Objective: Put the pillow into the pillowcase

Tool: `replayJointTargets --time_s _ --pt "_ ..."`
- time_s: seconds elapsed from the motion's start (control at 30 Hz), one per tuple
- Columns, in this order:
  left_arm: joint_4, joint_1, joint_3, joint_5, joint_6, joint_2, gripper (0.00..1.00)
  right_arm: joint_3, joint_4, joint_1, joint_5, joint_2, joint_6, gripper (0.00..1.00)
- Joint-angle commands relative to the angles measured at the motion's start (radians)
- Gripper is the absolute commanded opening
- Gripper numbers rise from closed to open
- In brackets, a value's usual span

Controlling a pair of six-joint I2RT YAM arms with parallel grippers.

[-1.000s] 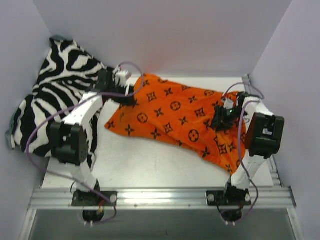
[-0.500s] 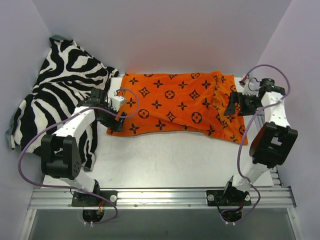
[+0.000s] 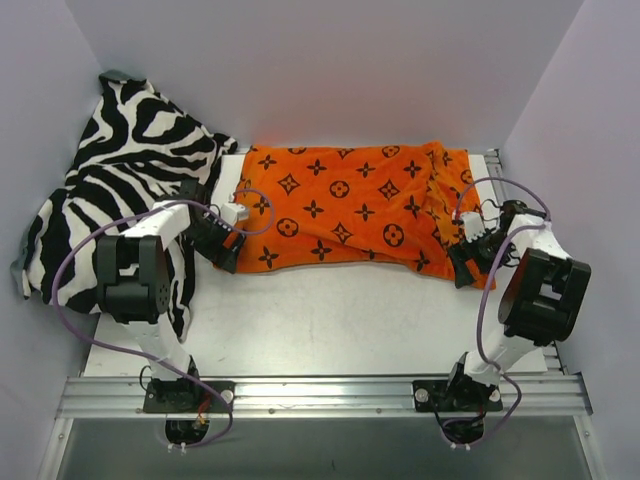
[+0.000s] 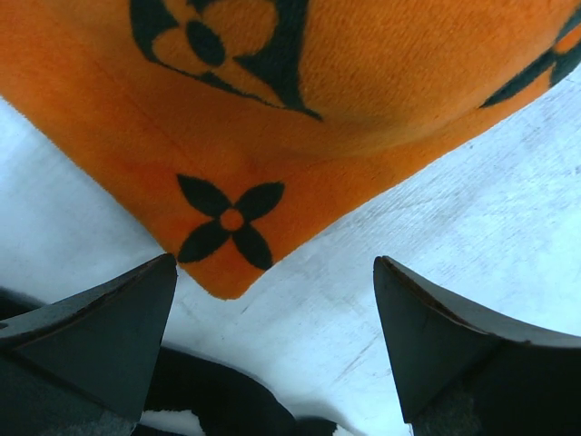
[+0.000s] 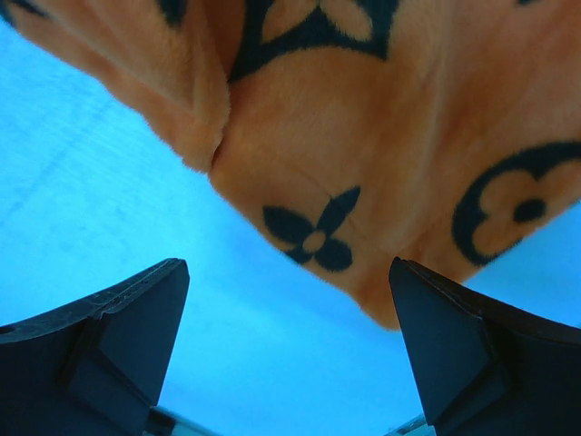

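Orange plush cloth, dark brown flowers: my left pincer (image 4: pixel 274 269) and right pincer (image 5: pixel 289 265) gape open, gripping nothing, at the near corners of the fabric pillowcase (image 3: pixel 345 205) spread along the far white desk (image 3: pixel 320 320). No white pillow shows. Best bite deep past each corner, both together.

The pillowcase (image 3: pixel 345 205) lies on the table (image 3: pixel 330 320), cloth (image 3: pixel 120 170) at its left.

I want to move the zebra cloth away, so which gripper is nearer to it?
Left. The left gripper is at the pillowcase's left corner, just beside the zebra cloth. The right gripper is at the pillowcase's opposite end, far from the cloth.
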Motion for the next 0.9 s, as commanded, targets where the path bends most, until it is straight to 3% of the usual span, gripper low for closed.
replayJointTargets --time_s 0.0,0.17,0.27,0.33,0.37,0.4,0.47,0.5,0.53,0.57,0.73,0.87 --pt "0.004 0.001 0.014 0.018 0.048 0.003 0.98 -0.039 0.133 0.04 0.1 0.058 -0.06 0.99" --pt "0.069 -0.001 -0.001 -0.045 0.039 0.057 0.97 -0.019 0.201 0.07 0.155 0.141 -0.018 0.86" --pt "0.136 -0.024 -0.037 -0.092 0.044 0.086 0.97 -0.025 0.209 0.074 0.167 0.135 0.003 0.74" --pt "0.173 -0.045 -0.055 -0.142 0.041 0.106 0.97 -0.022 0.209 0.077 0.186 0.138 0.022 0.6" --pt "0.181 -0.059 -0.058 -0.155 0.042 0.115 0.9 -0.021 0.207 0.078 0.19 0.138 0.028 0.53" --pt "0.18 -0.062 -0.061 -0.157 0.047 0.117 0.72 -0.021 0.204 0.078 0.191 0.138 0.029 0.37" --pt "0.18 -0.061 -0.067 -0.157 0.042 0.109 0.48 -0.025 0.199 0.087 0.201 0.133 0.026 0.19" --pt "0.176 -0.059 -0.069 -0.151 0.041 0.103 0.39 -0.033 0.199 0.089 0.206 0.127 0.031 0.02" --pt "0.172 -0.056 -0.069 -0.147 0.03 0.083 0.12 -0.036 0.196 0.083 0.198 0.109 0.04 0.0" --pt "0.166 -0.054 -0.061 -0.144 0.019 0.071 0.0 -0.036 0.192 0.077 0.188 0.093 0.049 0.0" --pt "0.083 0.008 0.035 -0.016 -0.04 -0.059 0.0 0.008 0.138 -0.001 0.065 -0.071 0.161 0.0" --pt "0.086 0.08 0.133 0.082 -0.187 -0.176 0.0 0.111 0.121 -0.077 -0.032 -0.18 0.277 0.0"
